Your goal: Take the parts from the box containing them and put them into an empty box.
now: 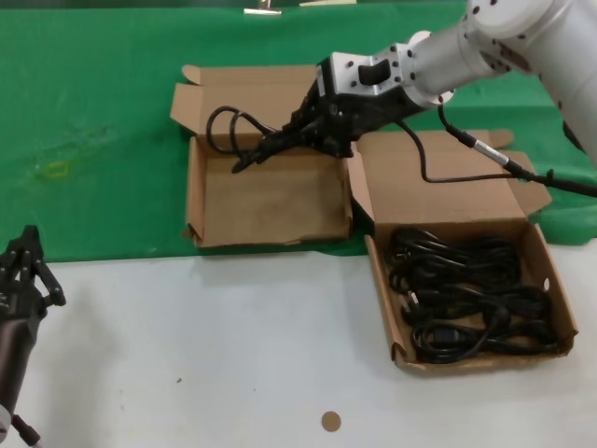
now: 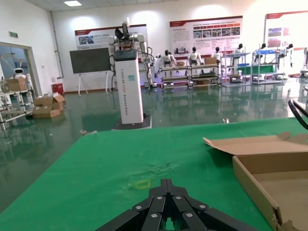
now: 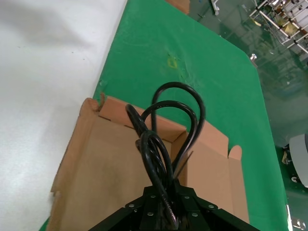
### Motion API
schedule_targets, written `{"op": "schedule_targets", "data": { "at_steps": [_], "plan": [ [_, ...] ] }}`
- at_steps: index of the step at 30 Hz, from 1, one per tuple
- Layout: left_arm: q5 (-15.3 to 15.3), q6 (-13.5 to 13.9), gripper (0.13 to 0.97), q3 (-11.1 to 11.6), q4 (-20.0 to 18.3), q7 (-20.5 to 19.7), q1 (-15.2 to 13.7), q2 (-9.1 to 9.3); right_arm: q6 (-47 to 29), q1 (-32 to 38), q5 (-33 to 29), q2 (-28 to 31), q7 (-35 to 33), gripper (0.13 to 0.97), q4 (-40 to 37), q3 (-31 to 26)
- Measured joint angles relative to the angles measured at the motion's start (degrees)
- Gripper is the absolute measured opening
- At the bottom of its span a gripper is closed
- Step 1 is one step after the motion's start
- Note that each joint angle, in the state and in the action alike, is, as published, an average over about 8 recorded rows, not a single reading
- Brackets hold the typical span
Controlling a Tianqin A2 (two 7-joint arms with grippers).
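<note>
Right hand (image 1: pixel 266 149) was clamped on a coiled black cable (image 1: pixel 229 126), hovering over the empty box (image 1: pixel 270 201) on the desk (image 1: pixel 187 345). I judged it best to release it from there, though loops overhung the back wall. Remaining cables sat in the full box (image 1: pixel 550 280). Left hand (image 1: pixel 23 271) parked at desk edge, shut.

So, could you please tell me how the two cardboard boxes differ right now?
The right box holds a pile of black cables; the left box has a bare floor. The right gripper hangs over the left box shut on a coiled cable, with nothing above the right box. The left gripper waits aside. Both are brown, lids open.
</note>
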State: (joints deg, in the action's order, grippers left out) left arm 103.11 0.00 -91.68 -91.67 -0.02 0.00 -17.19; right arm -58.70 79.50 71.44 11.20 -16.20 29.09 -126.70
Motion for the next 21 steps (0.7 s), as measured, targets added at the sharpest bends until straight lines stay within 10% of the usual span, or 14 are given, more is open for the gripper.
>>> {"op": "schedule_targets", "data": {
  "at_steps": [21],
  "plan": [
    [0.0, 0.0, 0.144, 0.0, 0.0, 0.0, 0.0, 0.0, 1.72, 0.9, 0.97, -0.89, -2.49, 0.348, -2.54, 0.96]
  ]
}}
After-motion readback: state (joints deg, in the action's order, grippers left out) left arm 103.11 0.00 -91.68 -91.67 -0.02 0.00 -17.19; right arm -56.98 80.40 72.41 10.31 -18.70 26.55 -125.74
